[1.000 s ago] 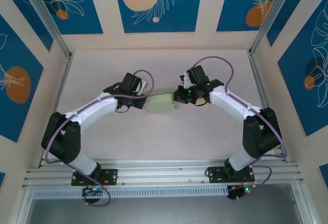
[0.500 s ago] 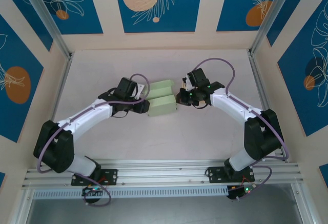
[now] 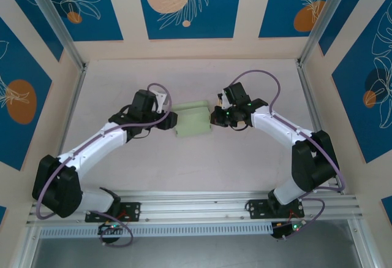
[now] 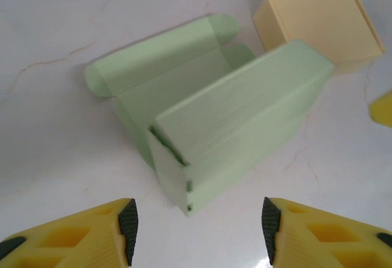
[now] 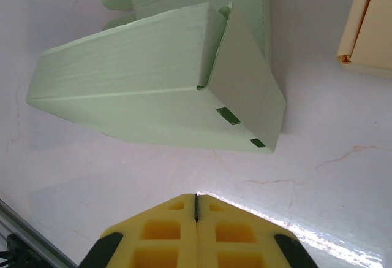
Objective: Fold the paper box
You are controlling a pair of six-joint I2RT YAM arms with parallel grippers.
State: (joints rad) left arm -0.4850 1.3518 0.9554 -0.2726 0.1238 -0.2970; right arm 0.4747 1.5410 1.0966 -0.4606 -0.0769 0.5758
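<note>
The pale green paper box [image 3: 193, 122] lies on the white desk [image 3: 245, 164], near its middle. Its body is folded into a long rectangular block. One end panel [image 5: 245, 105] is closed, with two small dark slots showing. The round-cornered lid flap [image 4: 162, 50] is open, spread back from the body.

Support: table [image 3: 184, 170], top showing pale white with faint hairline veins running across, glossy, catching glare in right wrist view. Green paper box [image 3: 193, 122] sitting on it near centre, resting on long side. Its lid panel [image 4: 165, 53] with rounded tuck flaps standing open, stretching back low over surface. Cream-yellow box [image 4: 318, 26] lying flat on table near green one, strip of bare top separating them. Both casting soft shadows on surface.
</note>
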